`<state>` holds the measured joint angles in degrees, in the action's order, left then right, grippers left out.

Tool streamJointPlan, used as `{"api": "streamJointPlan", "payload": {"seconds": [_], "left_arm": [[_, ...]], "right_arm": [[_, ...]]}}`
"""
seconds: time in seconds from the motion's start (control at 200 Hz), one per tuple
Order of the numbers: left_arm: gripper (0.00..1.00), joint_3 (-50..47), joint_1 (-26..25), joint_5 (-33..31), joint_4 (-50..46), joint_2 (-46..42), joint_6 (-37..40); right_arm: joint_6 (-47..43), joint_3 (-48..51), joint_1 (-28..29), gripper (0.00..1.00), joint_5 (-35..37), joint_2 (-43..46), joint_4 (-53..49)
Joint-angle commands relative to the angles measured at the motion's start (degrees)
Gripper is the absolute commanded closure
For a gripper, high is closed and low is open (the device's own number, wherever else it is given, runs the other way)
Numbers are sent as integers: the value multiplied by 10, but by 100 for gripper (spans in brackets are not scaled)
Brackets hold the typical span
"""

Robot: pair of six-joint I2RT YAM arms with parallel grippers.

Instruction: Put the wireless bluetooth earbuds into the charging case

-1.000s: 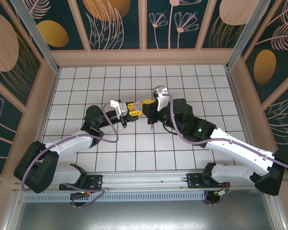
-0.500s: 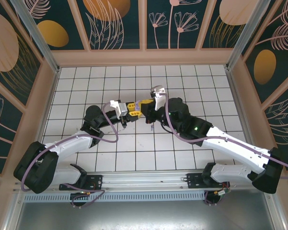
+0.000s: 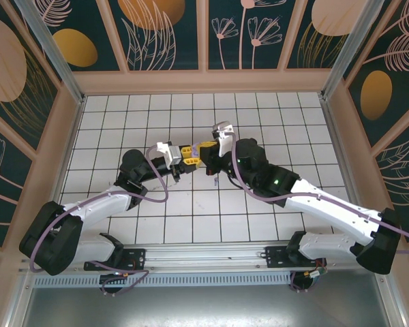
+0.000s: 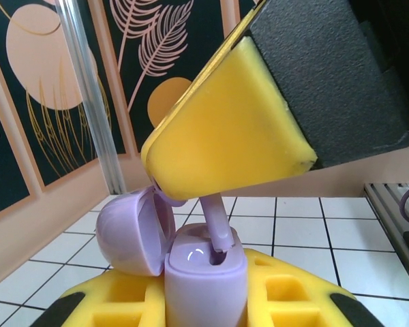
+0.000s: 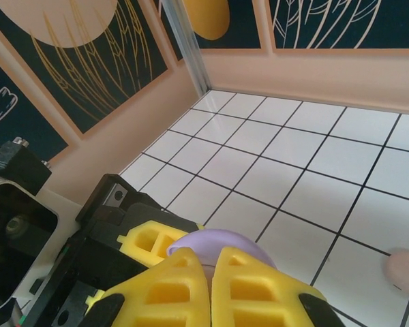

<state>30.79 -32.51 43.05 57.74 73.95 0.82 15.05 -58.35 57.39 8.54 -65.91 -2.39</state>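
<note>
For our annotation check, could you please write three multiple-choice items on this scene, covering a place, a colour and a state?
1. Where is the lilac case? A) in the left hand B) flat on the tiles C) on the rail
2. What colour is the earbud at the case? A) coral B) lilac C) pink
3. How is the case lid? A) shut B) open C) detached
Answers: 1 A, yellow fingers clamp it; 2 B, its stem matches the case; 3 B, it hangs hinged aside.
</note>
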Motion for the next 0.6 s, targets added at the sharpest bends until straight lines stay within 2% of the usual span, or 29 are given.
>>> {"api": "streamJointPlan", "payload": {"seconds": [0.0,0.29,0.51,0.596], "left_arm": [[100,17,-4,25,37,-16,1],[100,18,-4,21,36,-15,-1],[100,19,-4,19,34,-13,-3],[100,20,-4,19,34,-11,-4]], "right_arm": [[-20,-6,7,94,8,-23,-28],[-64,-31,45,94,43,-70,-64],[-61,-31,48,94,61,-77,-66],[-53,-38,47,90,68,-77,-69]]}}
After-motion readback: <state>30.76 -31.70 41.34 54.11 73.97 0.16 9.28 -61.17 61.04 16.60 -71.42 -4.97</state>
